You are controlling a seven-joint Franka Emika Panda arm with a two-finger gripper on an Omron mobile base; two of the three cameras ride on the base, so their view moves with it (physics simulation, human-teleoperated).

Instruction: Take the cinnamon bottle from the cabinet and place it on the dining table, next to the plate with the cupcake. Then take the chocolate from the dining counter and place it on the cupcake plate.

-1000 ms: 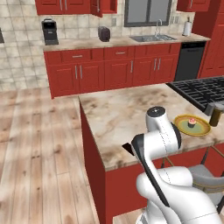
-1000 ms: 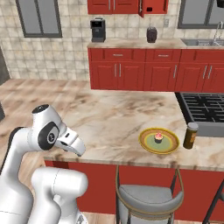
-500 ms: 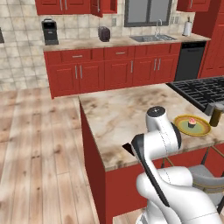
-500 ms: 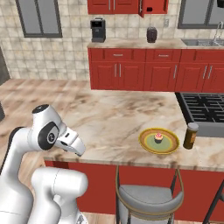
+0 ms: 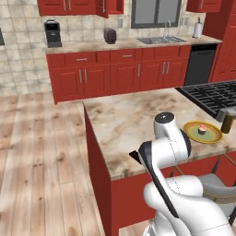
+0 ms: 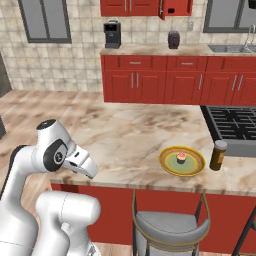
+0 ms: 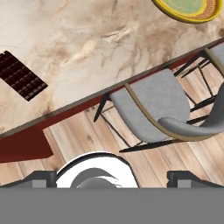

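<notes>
- While the two dark fingertips (image 7: 41,178) stood spread wide apart with nothing between them, the gripper (image 7: 112,177) hung over the front edge of the island, above wooden floor and a grey stool seat.
- Flat dark brown chocolate bar (image 7: 21,75), scored into small squares: lay flat on the marble near the island's front edge, untouched and apart from the fingertips; a dark corner of it showed beside the arm in the left base view (image 5: 134,156).
- Grey-cushioned stool with a brass-coloured rim (image 7: 153,109): stood tucked against the island's red front, below the marble edge; also seen in the right base view (image 6: 167,227).
- Beige-brown veined marble island top on a red base (image 6: 135,137): bore the chocolate, the plate and the bottle.
- Round shallow plate with yellow rim and greenish centre (image 6: 192,168): rested on the marble near the front edge, well apart from the chocolate.
- Tiny cupcake with pink frosting and red top (image 6: 181,157): sat upright at the plate's centre.
- Small brown cylindrical bottle with grey cap (image 6: 218,155): stood upright on the marble just beside the plate, not touching it, by the black cooktop (image 6: 230,122).
- White robot arm with dark joints (image 6: 52,152): was bent low over the island's near corner.
- Red wall cabinet with its door ajar (image 6: 175,7): hung above the far worktop.
</notes>
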